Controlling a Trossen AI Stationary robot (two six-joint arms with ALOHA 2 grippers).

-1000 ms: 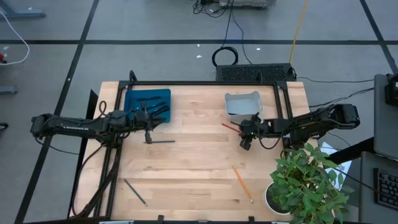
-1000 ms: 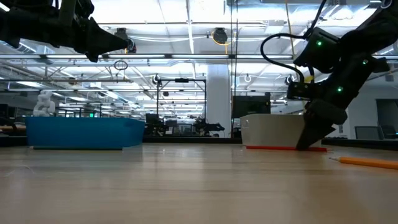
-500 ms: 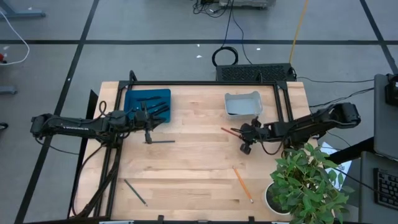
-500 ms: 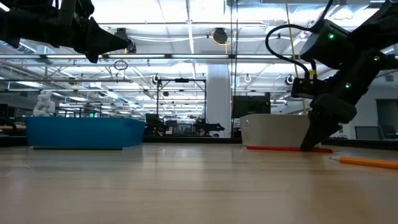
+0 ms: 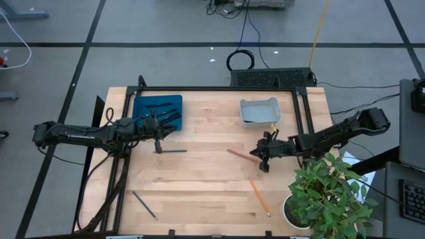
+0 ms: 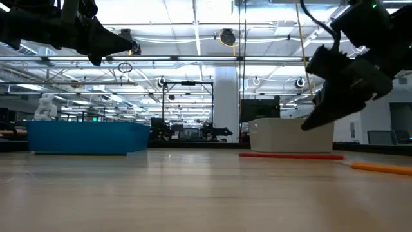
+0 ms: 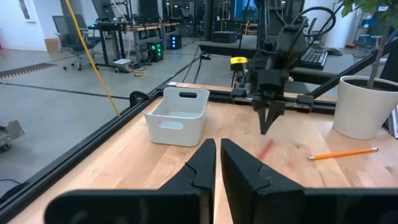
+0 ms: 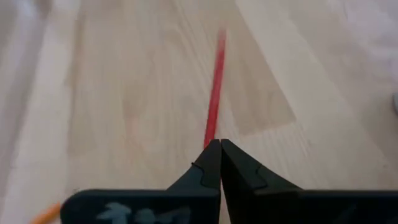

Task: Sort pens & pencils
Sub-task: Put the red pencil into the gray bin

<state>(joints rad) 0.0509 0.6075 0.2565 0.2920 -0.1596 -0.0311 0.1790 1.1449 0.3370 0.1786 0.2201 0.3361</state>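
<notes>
We find no legible text, label, brand, number or sign in any view. Nothing readable shows on the table, on either bin or on either arm, and nothing in the room beyond the table can be read.

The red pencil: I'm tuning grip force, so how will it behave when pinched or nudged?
Probably stiff and light: the red pencil is a very slim, straight stick lying flat on the table. Nudged sideways, it may well roll or skid on the smooth wood. Being so thin, it could slip from the right pincer, shut and raised near its end.
</notes>
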